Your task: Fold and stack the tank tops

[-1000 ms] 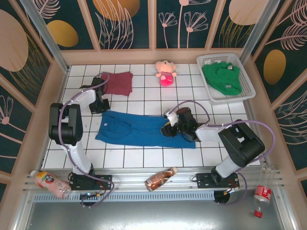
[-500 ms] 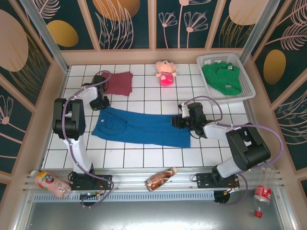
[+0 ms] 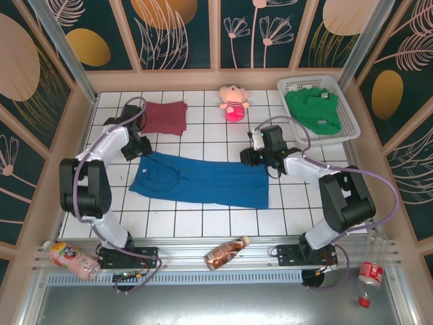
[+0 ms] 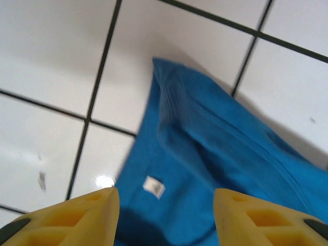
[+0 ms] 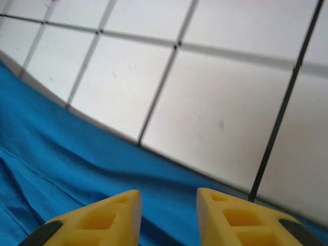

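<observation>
The bright blue tank top [image 3: 199, 181] lies flat as a long band across the middle of the tiled table. My left gripper [image 3: 141, 149] hovers at its far left corner, open; in the left wrist view the blue cloth [image 4: 215, 154] with a small white label [image 4: 154, 187] lies between the yellow fingers [image 4: 77, 218] of that gripper [image 4: 165, 215]. My right gripper [image 3: 252, 158] is at the far right corner, open over the blue hem [image 5: 77, 169], gripper [image 5: 168, 215]. The folded maroon tank top [image 3: 166, 117] rests at the back left. The green one [image 3: 312, 112] sits in the basket.
A pink plush doll [image 3: 234, 101] lies at the back centre. The white basket [image 3: 346, 120] stands at the back right. Bottles lie along the front rail: one brown [image 3: 226, 252], one at the left [image 3: 67, 258], one at the right [image 3: 369, 276].
Only my right gripper moved toward the far edge of the blue top. The right one left the cloth's right end for its far corner; the top now lies flatter and slightly further back.
</observation>
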Robot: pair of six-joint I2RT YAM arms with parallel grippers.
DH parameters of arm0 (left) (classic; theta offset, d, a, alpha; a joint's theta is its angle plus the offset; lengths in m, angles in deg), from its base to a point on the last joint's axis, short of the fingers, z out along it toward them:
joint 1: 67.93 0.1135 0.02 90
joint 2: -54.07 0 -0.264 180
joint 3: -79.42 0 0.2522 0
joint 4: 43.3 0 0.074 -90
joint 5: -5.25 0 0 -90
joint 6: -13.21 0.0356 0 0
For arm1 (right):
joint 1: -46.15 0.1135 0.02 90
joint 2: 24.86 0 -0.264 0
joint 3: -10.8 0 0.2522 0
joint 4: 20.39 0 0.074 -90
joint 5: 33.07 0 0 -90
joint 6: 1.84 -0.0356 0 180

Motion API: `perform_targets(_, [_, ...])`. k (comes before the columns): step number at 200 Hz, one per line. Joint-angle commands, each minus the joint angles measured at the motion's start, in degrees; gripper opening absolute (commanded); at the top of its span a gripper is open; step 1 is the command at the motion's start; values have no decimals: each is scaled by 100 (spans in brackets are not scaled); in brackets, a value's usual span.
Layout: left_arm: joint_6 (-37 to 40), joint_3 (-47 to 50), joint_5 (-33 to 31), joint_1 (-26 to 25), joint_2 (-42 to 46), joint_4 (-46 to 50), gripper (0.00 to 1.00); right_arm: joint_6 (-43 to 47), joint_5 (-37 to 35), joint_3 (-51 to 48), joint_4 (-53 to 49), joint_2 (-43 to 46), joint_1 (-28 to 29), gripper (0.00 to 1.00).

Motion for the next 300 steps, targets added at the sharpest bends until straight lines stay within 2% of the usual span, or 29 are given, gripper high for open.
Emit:
perform_targets(1, [-585, 474, 598, -282, 329, 48, 52, 1653, -131, 410, -562, -205, -14, 37])
perform_targets(28, [-846, 730, 939, -743, 27, -534, 51, 3075, -112, 559, -859, -568, -41, 37])
perform_targets(53, [-938, 674, 1100, -897, -508, -960, 46, 3579, 17, 656, -1143, -840, -37, 37])
perform_targets(94, [-730, 455, 1161, -1016, -1215, -1113, 36, 3929, -563, 417, -1464, -948, 49, 33])
perform_targets(134, [-494, -18, 1178, -1232, -1603, -932, 35, 4031, -1273, -170, -1793, -708, 256, 30])
perform_targets(178, [-159, -584, 1361, -1621, -1986, -780, 35, 3777, -1398, -1040, -2325, 220, 532, 30])
perform_targets(211, [-51, -1081, 1469, -1970, -2243, -742, 35, 3800, -1502, -1478, -2821, 868, 1020, 30])
perform_targets(263, [363, -2675, 1427, -2426, -3293, -646, 35, 3879, -1457, -1895, -3035, 1497, 1403, 31])
perform_targets(300, [632, -4229, 1144, -2467, -4185, -549, 36, 3869, -1367, -1763, -2899, 1374, 1542, 31])
